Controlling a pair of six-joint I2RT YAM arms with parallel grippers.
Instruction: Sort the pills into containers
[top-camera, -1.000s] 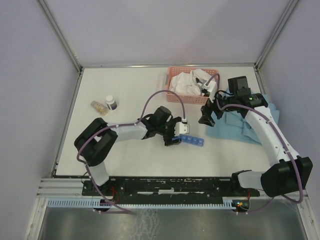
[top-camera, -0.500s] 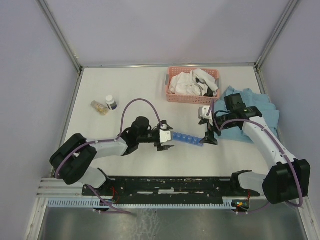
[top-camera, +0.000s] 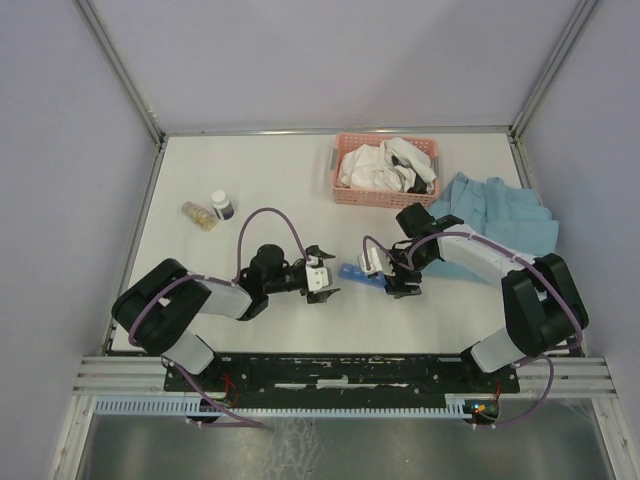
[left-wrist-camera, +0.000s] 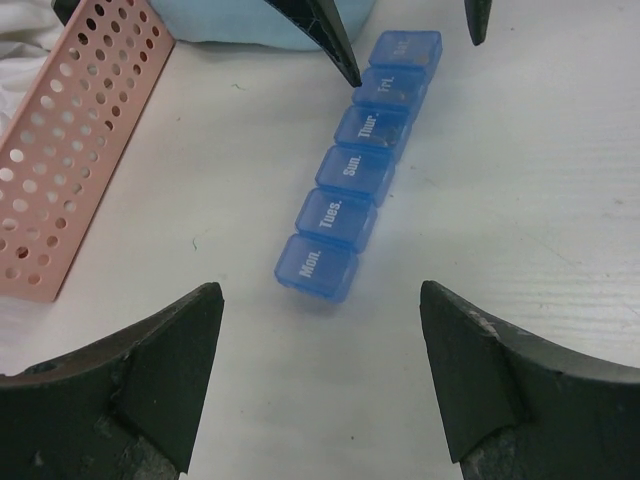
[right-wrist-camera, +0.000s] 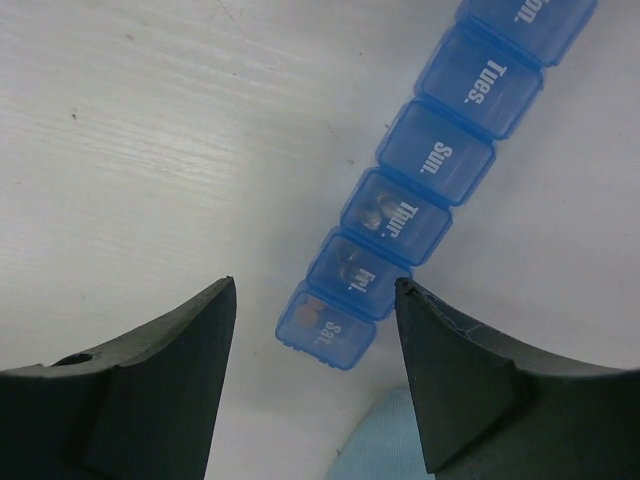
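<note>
White-and-black arms (top-camera: 215, 297), purple cables (top-camera: 262, 211), dark wedge-shaped gripper fingers (left-wrist-camera: 150, 370)

Pill organiser (right-wrist-camera: 430, 190) — Mon. end cut off in right wrist view, contents indistinct

Table (top-camera: 260, 180): white, matte.
Middle: blue pill organiser (top-camera: 358, 274), lying flat.
Far side: pink basket (top-camera: 345, 195) holding white cloth.
Right: rumpled blue cloth (top-camera: 500, 215).
Left: clear bottle (top-camera: 199, 215) on its side, white bottle (top-camera: 221, 205) upright just beside.
</note>
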